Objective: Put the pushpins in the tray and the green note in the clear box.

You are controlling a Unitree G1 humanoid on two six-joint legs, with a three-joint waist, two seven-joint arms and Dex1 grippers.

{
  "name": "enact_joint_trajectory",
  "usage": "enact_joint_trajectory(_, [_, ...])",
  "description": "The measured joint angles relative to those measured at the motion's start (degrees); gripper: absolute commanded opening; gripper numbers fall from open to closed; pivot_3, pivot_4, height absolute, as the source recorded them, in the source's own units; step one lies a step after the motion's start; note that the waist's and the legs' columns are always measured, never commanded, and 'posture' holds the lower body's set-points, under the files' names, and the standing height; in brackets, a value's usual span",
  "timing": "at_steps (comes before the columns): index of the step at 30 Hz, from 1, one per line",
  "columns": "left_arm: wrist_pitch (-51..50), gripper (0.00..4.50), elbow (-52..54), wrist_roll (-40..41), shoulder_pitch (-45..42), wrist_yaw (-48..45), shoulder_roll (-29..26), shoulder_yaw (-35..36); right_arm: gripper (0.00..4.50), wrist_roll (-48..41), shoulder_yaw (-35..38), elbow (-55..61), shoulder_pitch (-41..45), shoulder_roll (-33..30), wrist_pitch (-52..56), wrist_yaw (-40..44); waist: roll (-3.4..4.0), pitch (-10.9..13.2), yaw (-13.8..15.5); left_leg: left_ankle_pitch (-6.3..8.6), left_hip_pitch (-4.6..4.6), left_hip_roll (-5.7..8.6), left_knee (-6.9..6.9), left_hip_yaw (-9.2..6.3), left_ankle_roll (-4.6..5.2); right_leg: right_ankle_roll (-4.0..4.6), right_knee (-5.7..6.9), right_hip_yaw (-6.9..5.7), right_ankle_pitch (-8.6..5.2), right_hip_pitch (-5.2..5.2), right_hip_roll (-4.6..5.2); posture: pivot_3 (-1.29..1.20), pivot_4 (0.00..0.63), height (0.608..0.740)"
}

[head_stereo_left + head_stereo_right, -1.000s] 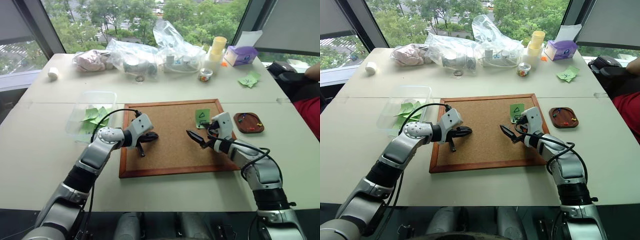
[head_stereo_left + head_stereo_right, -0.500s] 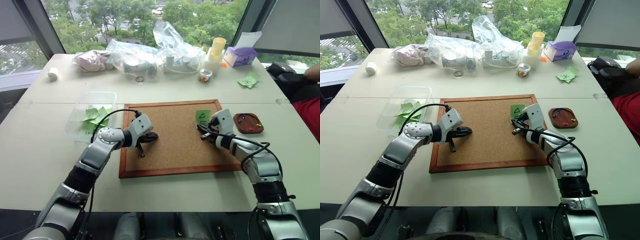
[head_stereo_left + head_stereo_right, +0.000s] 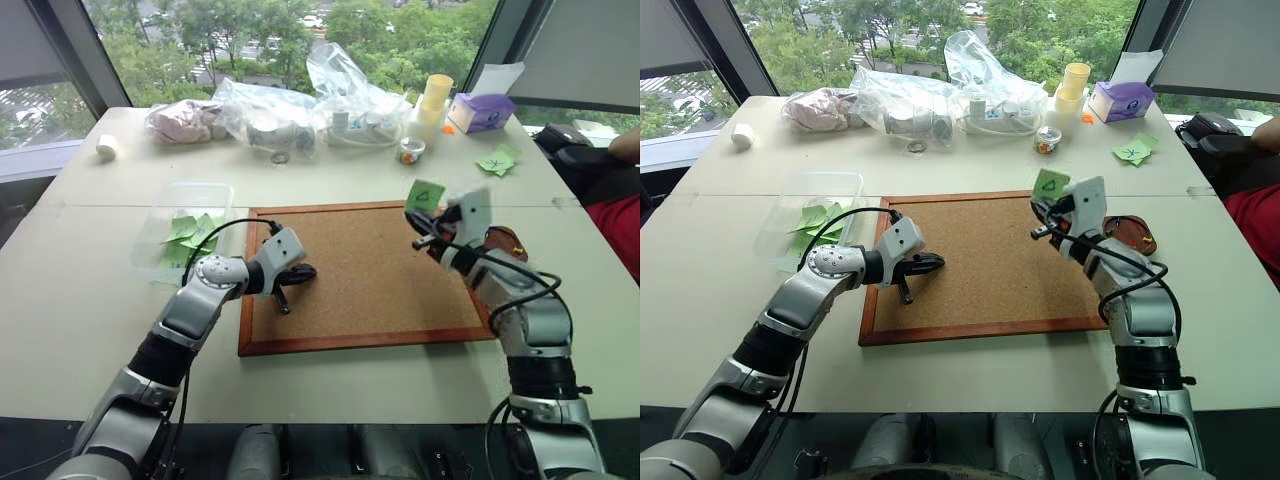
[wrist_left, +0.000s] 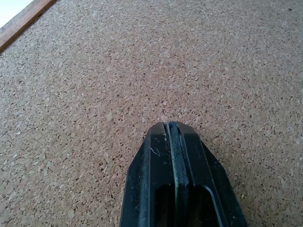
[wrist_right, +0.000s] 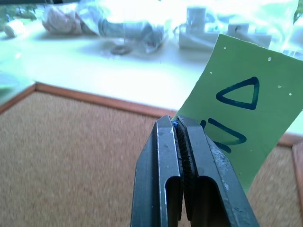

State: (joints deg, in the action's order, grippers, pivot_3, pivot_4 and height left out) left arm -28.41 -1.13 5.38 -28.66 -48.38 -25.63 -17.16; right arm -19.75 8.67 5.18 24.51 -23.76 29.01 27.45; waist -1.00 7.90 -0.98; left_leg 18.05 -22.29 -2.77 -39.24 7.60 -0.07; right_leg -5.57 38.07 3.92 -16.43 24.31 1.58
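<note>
Right wrist view showed the right gripper (image 5: 180, 130) clamped on a blue pushpin with the green note hanging on it; that thin pinch risked slippage before the clear box (image 3: 182, 232). Left gripper (image 4: 174, 137) was shut, empty.

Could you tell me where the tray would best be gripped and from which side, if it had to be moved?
Probably by its raised rim, from above. The tray is a shallow wooden dish lying flat on the table beside the corkboard, so only the rim offers an edge to pinch. The right gripper is nearest but is shut on the blue pushpin that carries the green note, so that note goes into the clear box first.
</note>
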Motion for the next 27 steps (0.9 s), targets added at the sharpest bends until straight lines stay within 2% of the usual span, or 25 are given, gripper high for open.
enact_joint_trajectory(4, [-3.7,0.00,-0.1,2.9,-0.1,-0.1,1.9,2.5,0.04,-0.8,-0.8,2.6,-0.1,-1.7,1.7,2.1,0.00,0.0,0.1,0.04,-0.02,0.00,0.00,0.00,0.08,0.00,-0.01,0.00,0.00,0.01,0.01,0.00,0.150,0.738])
enact_joint_trajectory(7, [-12.5,0.97,-0.8,11.7,-2.3,0.3,6.6,9.2,0.00,-1.3,-3.0,5.6,-1.2,-3.9,3.3,4.8,-0.12,0.1,0.2,0.05,-0.20,0.01,-0.06,-0.08,0.10,-0.01,-0.01,-0.05,0.00,0.14,0.01,0.00,0.150,0.738])
enact_joint_trajectory(14, [-24.1,4.48,-4.1,26.7,-16.6,1.7,9.7,23.8,0.00,-1.8,-5.1,9.6,-1.6,-10.9,4.9,11.6,-0.12,0.1,-0.1,0.01,-0.18,0.02,-0.01,-0.10,0.03,-0.01,-0.04,-0.05,0.00,0.14,-0.02,0.00,0.150,0.738])
enact_joint_trajectory(18, [-27.0,4.48,-10.8,29.7,-21.2,2.9,14.5,24.7,0.00,-1.8,-6.7,10.5,-0.7,-12.6,4.8,14.6,-0.13,0.2,0.0,-0.02,-0.18,0.06,-0.01,-0.10,-0.03,-0.02,-0.09,-0.05,0.00,0.11,-0.01,0.00,0.150,0.738])
enact_joint_trajectory(21, [-27.2,4.48,-15.4,30.2,-22.5,2.1,16.1,24.1,0.00,-1.7,-7.3,10.7,-0.3,-13.2,4.7,15.6,-0.15,0.2,-0.1,-0.04,-0.20,0.06,0.00,-0.10,-0.07,-0.02,-0.09,-0.05,0.00,0.14,-0.04,0.00,0.150,0.738])
enact_joint_trajectory(27, [-22.3,4.48,-24.8,28.5,-28.2,-1.0,18.9,20.1,0.00,-1.5,-8.3,11.3,1.0,-13.4,4.5,15.9,-0.15,0.2,0.0,-0.04,-0.20,0.16,0.00,-0.08,-0.08,-0.01,-0.11,-0.04,0.00,0.14,-0.04,0.00,0.150,0.738])
